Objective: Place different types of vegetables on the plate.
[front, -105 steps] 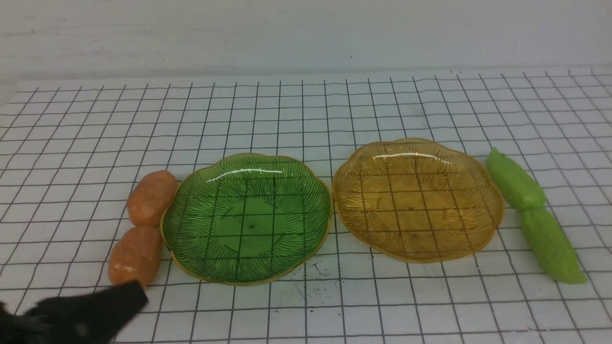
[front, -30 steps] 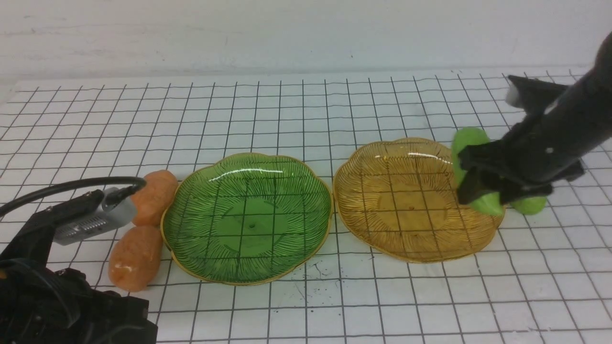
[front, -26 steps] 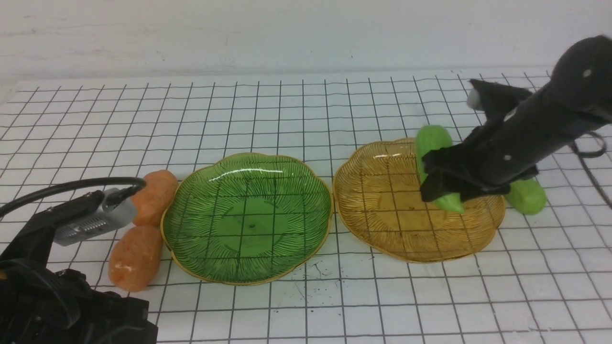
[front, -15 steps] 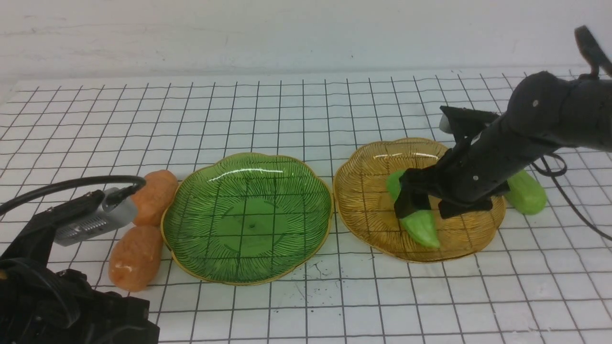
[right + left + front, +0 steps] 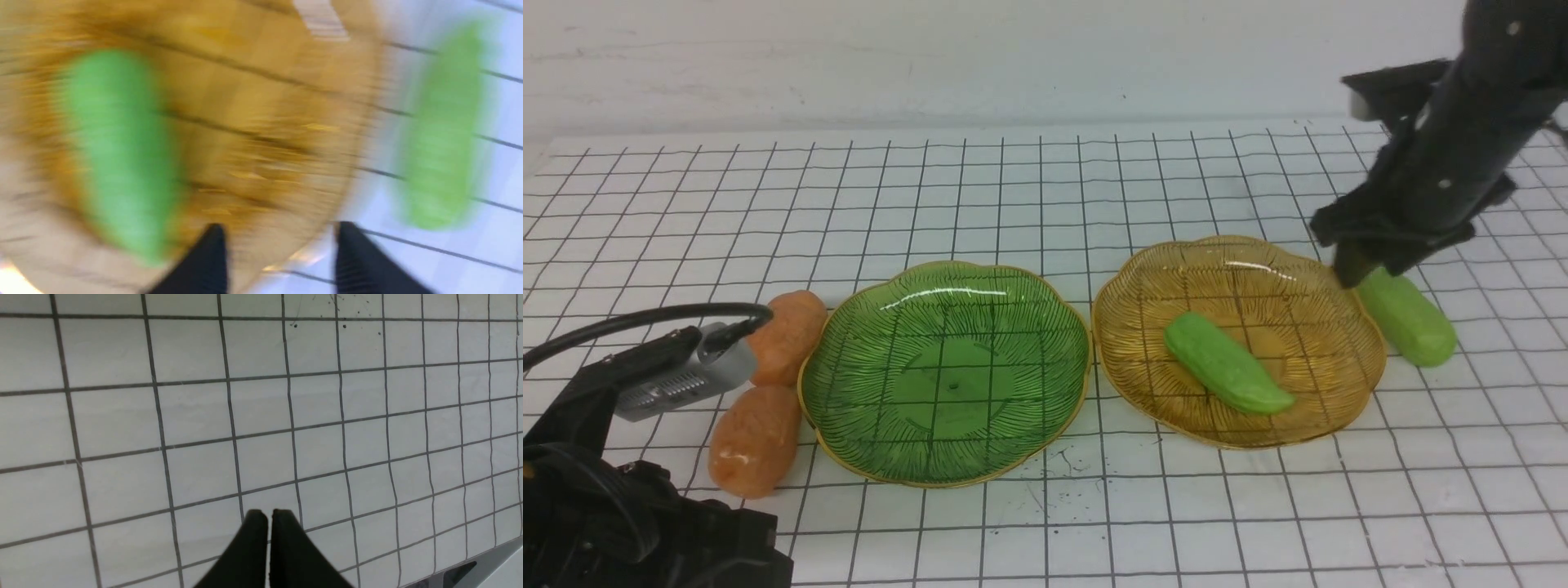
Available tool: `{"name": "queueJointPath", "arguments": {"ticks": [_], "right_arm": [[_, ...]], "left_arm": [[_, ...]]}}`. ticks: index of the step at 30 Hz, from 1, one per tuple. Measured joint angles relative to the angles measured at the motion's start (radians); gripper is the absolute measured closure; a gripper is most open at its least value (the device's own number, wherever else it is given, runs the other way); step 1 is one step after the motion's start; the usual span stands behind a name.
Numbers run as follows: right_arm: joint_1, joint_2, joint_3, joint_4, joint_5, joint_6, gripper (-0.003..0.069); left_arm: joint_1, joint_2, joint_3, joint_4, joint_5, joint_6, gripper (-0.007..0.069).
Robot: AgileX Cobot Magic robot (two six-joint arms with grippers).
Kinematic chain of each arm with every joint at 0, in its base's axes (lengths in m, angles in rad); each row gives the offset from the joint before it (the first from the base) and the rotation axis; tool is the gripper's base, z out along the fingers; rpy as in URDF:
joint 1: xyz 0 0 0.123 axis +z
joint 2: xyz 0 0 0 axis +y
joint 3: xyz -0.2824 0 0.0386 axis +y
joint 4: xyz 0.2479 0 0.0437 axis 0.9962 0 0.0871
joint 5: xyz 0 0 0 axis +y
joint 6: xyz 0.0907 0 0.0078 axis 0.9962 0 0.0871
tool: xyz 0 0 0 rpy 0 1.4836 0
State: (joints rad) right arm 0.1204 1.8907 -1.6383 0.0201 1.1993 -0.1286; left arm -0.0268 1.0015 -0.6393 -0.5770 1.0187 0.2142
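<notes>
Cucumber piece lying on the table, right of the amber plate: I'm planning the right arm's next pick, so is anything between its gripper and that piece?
Nothing visible does. The right gripper hangs open just above the far end of the cucumber piece, with only air between. The amber plate has its rim close beside the piece.

You're looking at a table [image 5: 1045, 188] whose white top carries a slightly wavy black grid, running back to a plain white wall [image 5: 931, 57] under soft, even light.
</notes>
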Motion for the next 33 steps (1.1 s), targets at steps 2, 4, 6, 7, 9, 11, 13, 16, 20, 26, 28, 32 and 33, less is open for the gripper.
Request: {"name": "queueJointPath", "arguments": {"ticks": [2, 4, 6, 7, 9, 11, 13, 16, 20, 26, 28, 32, 33], "right_arm": [[-0.048, 0.012, -0.001, -0.02, 0.013, 0.009, 0.0533], [-0.076, 0.026, -0.001, -0.014, 0.019, 0.009, 0.0571], [-0.127, 0.073, -0.001, 0.015, 0.023, 0.004, 0.06], [-0.143, 0.095, -0.001, 0.028, 0.022, 0.001, 0.0582], [-0.152, 0.118, -0.001, 0.033, 0.019, 0.001, 0.0541], [-0.159, 0.152, -0.001, 0.036, -0.001, -0.001, 0.043], [-0.16, 0.171, -0.001, 0.036, -0.029, -0.001, 0.0302], [-0.16, 0.185, -0.001, 0.039, -0.071, 0.006, 0.0164], [-0.16, 0.2, -0.001, 0.04, -0.131, 0.009, 0.0012], [-0.16, 0.246, -0.002, 0.04, -0.166, 0.009, -0.0027], [-0.16, 0.276, -0.002, 0.04, -0.165, 0.002, -0.0003], [-0.16, 0.285, -0.011, 0.036, -0.148, -0.004, 0.0102], [-0.16, 0.285, -0.019, 0.035, -0.137, -0.006, 0.0149]], "left_arm": [[0.0, 0.0, 0.0, 0.0, 0.0, 0.0, 0.0629], [0.0, 0.0, 0.0, 0.0, 0.0, 0.0, 0.0629], [0.0, 0.0, 0.0, 0.001, 0.0, 0.0, 0.0629], [0.0, 0.0, 0.0, 0.005, 0.0, 0.0, 0.0629], [0.0, 0.0, 0.0, 0.009, 0.0, 0.0, 0.0629], [0.0, 0.0, 0.0, 0.014, -0.001, 0.0, 0.0629], [0.0, 0.0, 0.0, 0.015, -0.001, 0.0, 0.0629], [0.0, 0.0, 0.0, 0.015, -0.001, 0.0, 0.0629], [0.0, 0.0, 0.0, 0.016, -0.001, 0.0, 0.0629], [0.0, 0.0, 0.0, 0.017, -0.003, 0.0, 0.0629], [0.0, 0.0, 0.0, 0.017, -0.003, 0.0, 0.0629], [0.0, 0.0, 0.0, 0.017, -0.003, 0.0, 0.0629], [0.0, 0.0, 0.0, 0.017, -0.003, 0.0, 0.0629]]}}
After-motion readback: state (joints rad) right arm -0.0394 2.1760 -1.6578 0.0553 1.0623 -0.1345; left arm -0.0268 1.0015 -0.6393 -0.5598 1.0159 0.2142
